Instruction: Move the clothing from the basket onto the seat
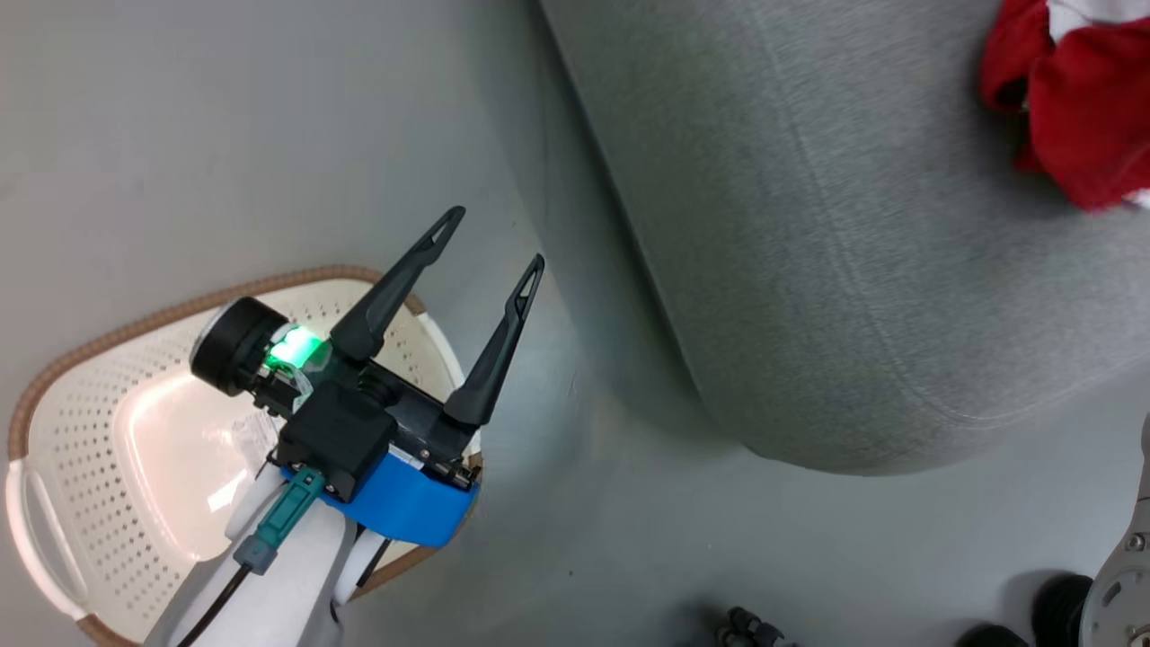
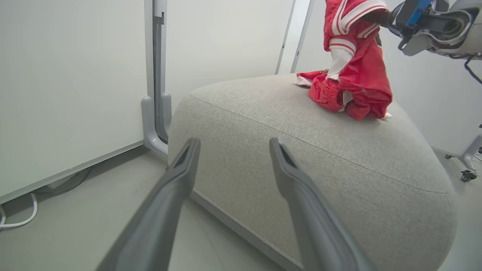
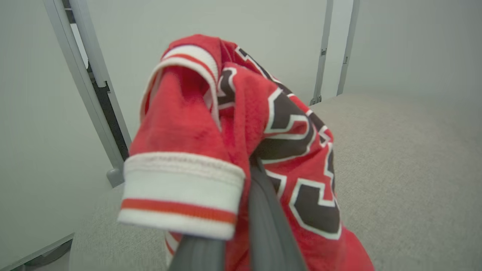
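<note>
The jersey (image 3: 241, 124), red with white stripe trim and black-white lettering, hangs bunched from the right gripper (image 3: 256, 177), whose fingers are closed on the fabric; its lower folds reach the top of the seat (image 2: 301, 150); the left gripper (image 1: 498, 235) hovers over the basket (image 1: 81, 377) on the floor beside the seat, fingers spread wide, holding nothing.
</note>
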Available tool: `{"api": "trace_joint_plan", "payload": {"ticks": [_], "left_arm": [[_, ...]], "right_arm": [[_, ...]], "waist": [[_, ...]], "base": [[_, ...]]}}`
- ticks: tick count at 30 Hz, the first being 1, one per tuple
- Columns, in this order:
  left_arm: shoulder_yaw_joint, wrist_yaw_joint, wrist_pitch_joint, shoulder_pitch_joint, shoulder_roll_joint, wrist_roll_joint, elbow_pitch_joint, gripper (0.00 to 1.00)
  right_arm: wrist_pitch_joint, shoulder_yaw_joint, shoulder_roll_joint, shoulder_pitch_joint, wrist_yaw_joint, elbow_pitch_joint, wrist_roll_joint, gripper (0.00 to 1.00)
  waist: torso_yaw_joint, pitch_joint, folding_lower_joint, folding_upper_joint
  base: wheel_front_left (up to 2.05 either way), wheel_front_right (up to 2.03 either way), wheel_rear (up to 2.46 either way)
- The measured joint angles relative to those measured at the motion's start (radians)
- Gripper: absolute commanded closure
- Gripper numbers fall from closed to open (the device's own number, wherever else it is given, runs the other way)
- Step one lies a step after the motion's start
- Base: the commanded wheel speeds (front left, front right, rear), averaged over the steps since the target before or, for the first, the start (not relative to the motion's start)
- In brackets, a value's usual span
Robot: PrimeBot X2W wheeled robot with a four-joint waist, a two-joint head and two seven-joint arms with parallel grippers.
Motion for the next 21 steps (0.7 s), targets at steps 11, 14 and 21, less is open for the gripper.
{"api": "trace_joint_plan", "payload": {"ticks": [11, 14, 21], "left_arm": [[0.014, 0.007, 0.000, -0.016, 0.011, 0.001, -0.038, 0.00], [0.018, 0.007, 0.000, -0.016, 0.008, 0.000, -0.038, 0.00], [0.023, 0.007, 0.000, -0.016, 0.001, -0.002, -0.030, 0.00]], "right_arm": [[-0.040, -0.056, -0.007, -0.056, 0.000, 0.227, -0.087, 1.00], [-0.055, -0.061, -0.013, -0.068, 0.000, 0.258, -0.090, 1.00], [-0.070, -0.040, -0.016, -0.077, 0.000, 0.297, -0.095, 0.59]], "waist": [[0.053, 0.083, 0.0000, 0.0000], [0.059, 0.078, -0.0001, 0.0000], [0.056, 0.063, -0.0001, 0.0000]], "base": [[0.00, 0.00, 0.00], [0.00, 0.00, 0.00], [0.00, 0.00, 0.00]]}}
